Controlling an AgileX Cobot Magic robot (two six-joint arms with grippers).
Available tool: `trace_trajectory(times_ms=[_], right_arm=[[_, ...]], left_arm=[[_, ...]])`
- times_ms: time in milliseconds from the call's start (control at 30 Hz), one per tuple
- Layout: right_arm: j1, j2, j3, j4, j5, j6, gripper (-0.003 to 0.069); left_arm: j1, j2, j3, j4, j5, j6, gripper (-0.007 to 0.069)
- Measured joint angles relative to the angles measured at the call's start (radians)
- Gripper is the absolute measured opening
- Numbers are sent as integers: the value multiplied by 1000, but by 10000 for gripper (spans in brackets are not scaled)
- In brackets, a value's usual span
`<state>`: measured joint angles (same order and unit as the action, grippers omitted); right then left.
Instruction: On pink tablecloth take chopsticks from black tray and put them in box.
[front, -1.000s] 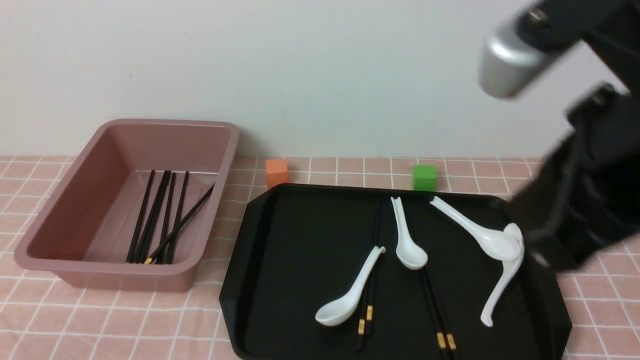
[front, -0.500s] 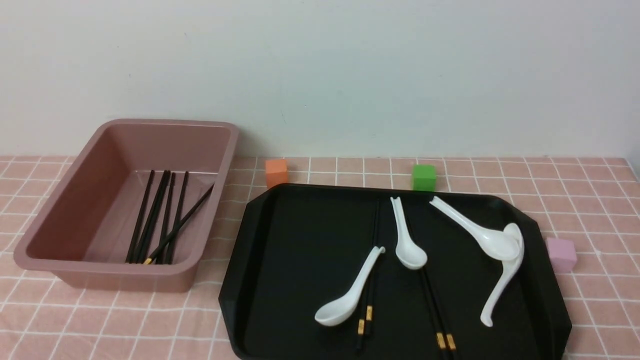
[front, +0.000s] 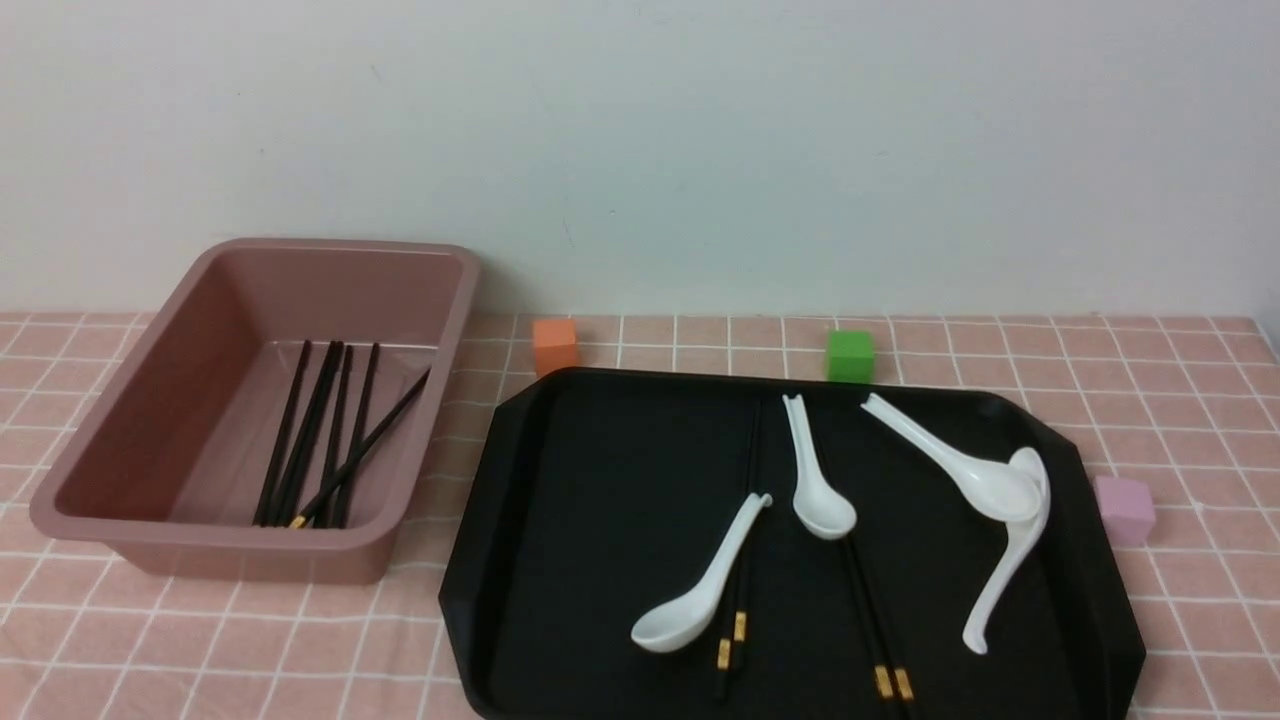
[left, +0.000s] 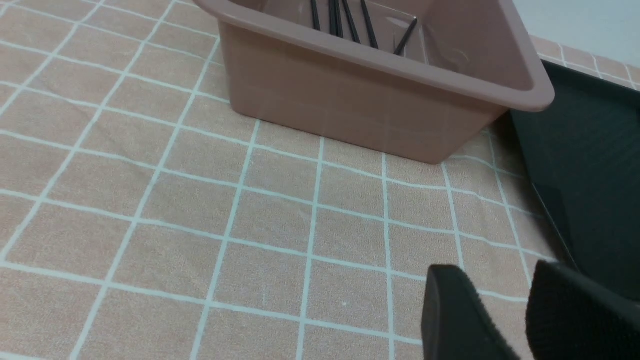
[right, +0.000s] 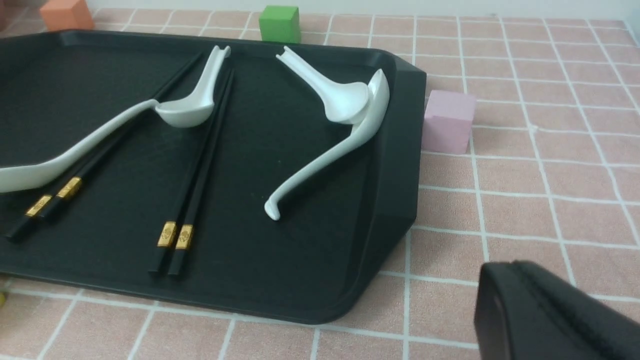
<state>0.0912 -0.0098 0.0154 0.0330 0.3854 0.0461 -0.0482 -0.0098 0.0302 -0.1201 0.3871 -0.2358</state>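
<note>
On the pink tablecloth (front: 200, 650) the black tray (front: 600, 480) holds two pairs of black chopsticks: one (front: 735, 610) partly under a white spoon, the other (front: 868, 610) running out from under a second spoon. Both pairs also show in the right wrist view (right: 200, 160) (right: 95, 160). The mauve box (front: 250, 562) stands left of the tray with several chopsticks (front: 320, 440) lying inside. My left gripper (left: 505, 305) is open and empty, over the cloth in front of the box (left: 360, 105) and tray (left: 590, 150). My right gripper (right: 520, 270) is shut and empty, over the cloth off the tray's near right corner (right: 350, 280). Neither arm shows in the front view.
Several white spoons (front: 985, 485) lie in the tray, two overlapping at its right. An orange cube (front: 554, 346) and a green cube (front: 849, 356) sit behind the tray. A pale pink cube (front: 1124, 508) sits just off its right edge. The wall is close behind.
The right arm, blurred at the right of the front view a second ago, has pulled back out of that view, uncovering the pale pink cube. Objects have not moved.
</note>
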Motion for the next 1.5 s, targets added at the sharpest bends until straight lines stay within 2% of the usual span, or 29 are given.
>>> trace_trajectory(times_ms=[1500], right_arm=[[0, 0, -1, 1, 3, 0, 10]], left_arm=[[0, 0, 0, 0, 3, 0, 238]])
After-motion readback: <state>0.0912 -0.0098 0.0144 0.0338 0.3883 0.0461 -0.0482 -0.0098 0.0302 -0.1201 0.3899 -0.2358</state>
